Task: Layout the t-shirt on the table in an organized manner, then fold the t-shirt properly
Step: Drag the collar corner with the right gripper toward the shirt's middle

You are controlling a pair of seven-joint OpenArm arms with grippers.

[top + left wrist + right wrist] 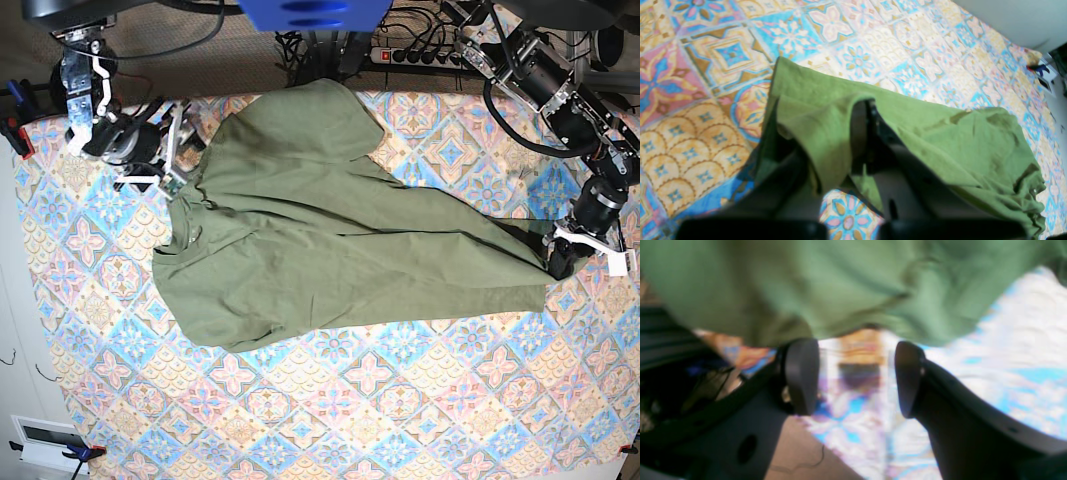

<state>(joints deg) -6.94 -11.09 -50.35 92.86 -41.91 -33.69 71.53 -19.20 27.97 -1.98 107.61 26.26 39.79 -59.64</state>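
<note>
The olive-green t-shirt [330,250] lies spread across the middle of the table [400,400], with wrinkles and a long point drawn out to the right. My left gripper [553,268] is shut on that right-hand point. In the left wrist view its fingers [870,130] pinch a fold of the t-shirt [940,133] lifted well off the table [706,100]. My right gripper [178,168] is at the shirt's upper left edge. In the right wrist view it [855,376] stands open with nothing between its fingers, and the t-shirt [806,283] lies just beyond the tips.
A power strip with cables [420,50] runs along the far edge, beside a blue object [315,12]. A clamp [20,135] grips the table's left edge. A white box [45,440] sits off the near left corner.
</note>
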